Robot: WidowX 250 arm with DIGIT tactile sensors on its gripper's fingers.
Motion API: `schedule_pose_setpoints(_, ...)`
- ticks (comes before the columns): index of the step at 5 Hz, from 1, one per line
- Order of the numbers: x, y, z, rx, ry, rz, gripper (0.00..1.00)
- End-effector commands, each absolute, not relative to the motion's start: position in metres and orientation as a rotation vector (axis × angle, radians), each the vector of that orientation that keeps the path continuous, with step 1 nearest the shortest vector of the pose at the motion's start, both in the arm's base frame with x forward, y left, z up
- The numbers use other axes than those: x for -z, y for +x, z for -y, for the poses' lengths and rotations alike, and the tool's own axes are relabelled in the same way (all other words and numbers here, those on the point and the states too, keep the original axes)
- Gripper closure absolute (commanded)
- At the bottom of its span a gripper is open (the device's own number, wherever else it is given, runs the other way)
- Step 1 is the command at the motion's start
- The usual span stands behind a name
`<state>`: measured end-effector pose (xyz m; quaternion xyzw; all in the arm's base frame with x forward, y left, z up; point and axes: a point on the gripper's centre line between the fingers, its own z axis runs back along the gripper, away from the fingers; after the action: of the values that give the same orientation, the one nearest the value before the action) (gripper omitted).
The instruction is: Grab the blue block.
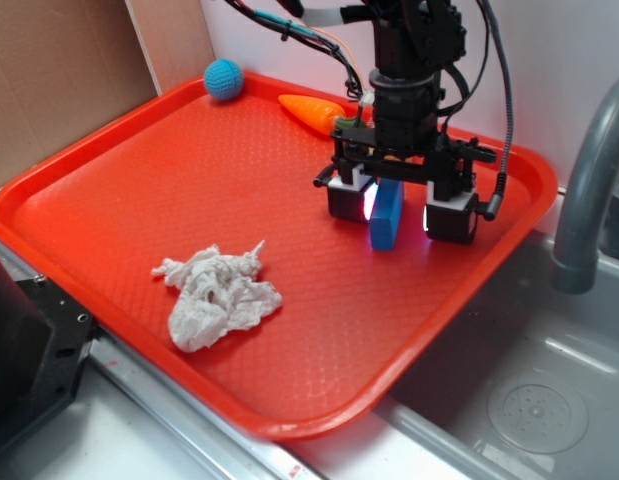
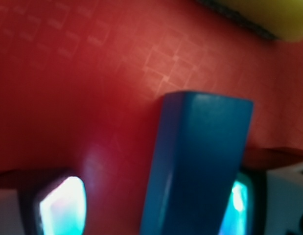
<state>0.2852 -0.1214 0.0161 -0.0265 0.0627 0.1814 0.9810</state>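
Gripper [image 1: 401,208] spread wide, straddling upright blue block [image 1: 386,215] on red tray [image 1: 109,190]; not clamped.

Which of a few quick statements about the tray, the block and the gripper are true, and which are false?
1. The blue block stands between the fingers of the gripper. True.
2. The block lies flat beside the rag. False: it is upright between the fingers, well apart from the rag.
3. The carrot lies near the tray's far edge. True.
4. The ball sits in the sink. False: it sits at the tray's far corner.
5. The fingers have closed on the block. False: the wrist view shows red tray between one pad and the block.
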Motion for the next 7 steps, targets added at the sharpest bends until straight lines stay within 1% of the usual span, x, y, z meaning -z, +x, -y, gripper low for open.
schedule_pose_setpoints(1,-0.088,0.257,0.081,-0.144,-0.066,-0.162,1.0)
schedule_pose_setpoints(2,-0.137,0.242,0.057,0.047,-0.078,-0.172,1.0)
schedule_pose_setpoints(3,-0.187,0.228,0.036,0.238,-0.024,-0.085,1.0)
schedule_pose_setpoints(4,-0.203,0.234,0.037,0.218,-0.016,-0.053,0.0)
schedule_pose_setpoints(5,-0.175,0.25,0.058,0.134,-0.024,-0.029,0.0)
schedule_pose_setpoints(6,-0.143,0.269,0.073,0.019,0.088,0.005,0.0)
schedule_pose_setpoints(7,-0.108,0.277,0.074,-0.103,0.084,0.047,0.0)
